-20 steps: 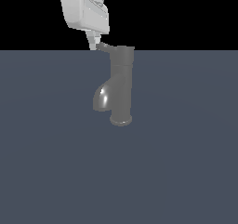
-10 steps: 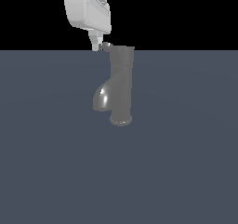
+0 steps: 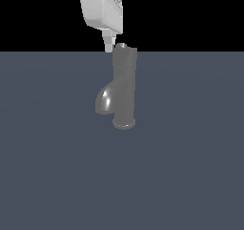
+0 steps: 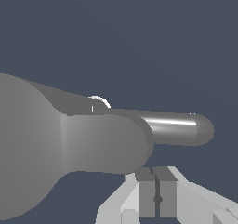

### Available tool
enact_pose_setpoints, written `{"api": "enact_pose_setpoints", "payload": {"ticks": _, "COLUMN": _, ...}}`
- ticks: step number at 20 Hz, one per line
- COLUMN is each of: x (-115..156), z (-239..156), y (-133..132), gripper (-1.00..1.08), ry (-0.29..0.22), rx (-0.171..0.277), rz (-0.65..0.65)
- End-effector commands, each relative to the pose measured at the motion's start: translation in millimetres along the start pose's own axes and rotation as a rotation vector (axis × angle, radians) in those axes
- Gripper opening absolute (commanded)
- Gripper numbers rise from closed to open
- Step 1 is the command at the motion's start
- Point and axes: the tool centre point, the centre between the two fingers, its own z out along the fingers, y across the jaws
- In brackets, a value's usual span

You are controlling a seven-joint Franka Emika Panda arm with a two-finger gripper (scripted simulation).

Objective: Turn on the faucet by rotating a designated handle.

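The grey faucet (image 3: 125,88) stands upright on its flared base, its glossy curved spout (image 3: 104,100) bulging toward the exterior view's left. At the cap's top only the rounded tip of the handle (image 3: 122,46) shows. My white gripper (image 3: 109,45) hangs from above, just left of the cap and touching or nearly touching that tip. In the wrist view the handle (image 4: 109,141) juts from the wide cap as a fat rounded lever. The glossy spout (image 4: 179,128) lies beyond it. The gripper (image 4: 157,190) sits right beside the lever's end, fingers pressed together on nothing.
The faucet stands alone on a flat dark grey-blue surface (image 3: 190,176). The background above the surface's far edge is black.
My gripper has shifted toward the exterior view's right, up against the cap. The handle stub that stuck out to the left of the cap has swung in and no longer protrudes there.
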Motion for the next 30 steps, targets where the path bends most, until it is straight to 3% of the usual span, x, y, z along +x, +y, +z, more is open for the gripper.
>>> {"api": "enact_pose_setpoints", "payload": {"ticks": 1, "x": 13, "z": 0, "y": -5, "gripper": -1.00, "ry": 0.001, "rx": 0.000, "rz": 0.010}}
{"api": "enact_pose_setpoints", "payload": {"ticks": 13, "x": 86, "z": 0, "y": -33, "gripper": -1.00, "ry": 0.003, "rx": -0.002, "rz": 0.053}}
{"api": "enact_pose_setpoints", "payload": {"ticks": 14, "x": 86, "z": 0, "y": -33, "gripper": -1.00, "ry": 0.003, "rx": -0.002, "rz": 0.053}}
{"api": "enact_pose_setpoints", "payload": {"ticks": 15, "x": 34, "z": 0, "y": -21, "gripper": -1.00, "ry": -0.006, "rx": -0.013, "rz": -0.032}}
{"api": "enact_pose_setpoints", "payload": {"ticks": 30, "x": 78, "z": 0, "y": -69, "gripper": -1.00, "ry": 0.000, "rx": -0.006, "rz": 0.020}}
